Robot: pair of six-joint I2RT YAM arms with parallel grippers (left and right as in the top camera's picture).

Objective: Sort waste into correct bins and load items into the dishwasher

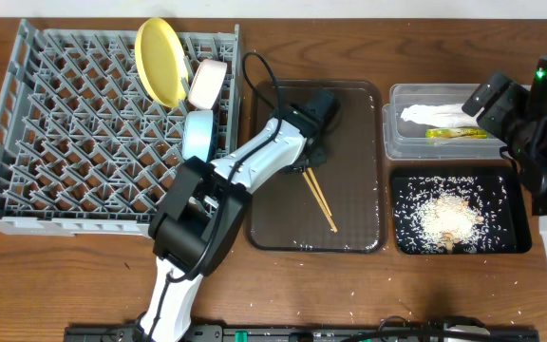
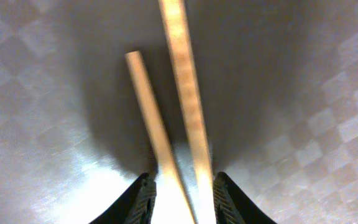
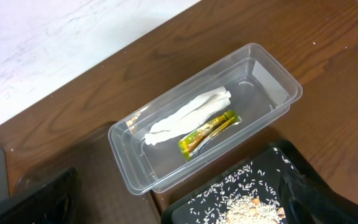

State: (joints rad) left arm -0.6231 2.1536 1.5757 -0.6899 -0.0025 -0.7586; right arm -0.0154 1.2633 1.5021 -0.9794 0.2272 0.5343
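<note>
The left gripper [image 2: 185, 200] is part open around the chopsticks [image 1: 319, 198], whose far ends lie on the brown serving tray [image 1: 359, 142]. There is bare tray to the right, and its left rim sits just beside the dish rack [image 1: 65, 142]. The yellow plate [image 1: 162, 62], white bowl [image 1: 207, 84] and blue bowl [image 1: 198, 133] stand along the rack's right edge. The right gripper [image 3: 179, 199] hangs wide open, holding nothing, above the clear tub [image 3: 272, 68], which holds the tissue [image 3: 188, 115] and wrapper [image 3: 209, 130]. Rice [image 1: 444, 218] lies in the black tray [image 1: 395, 242].
</note>
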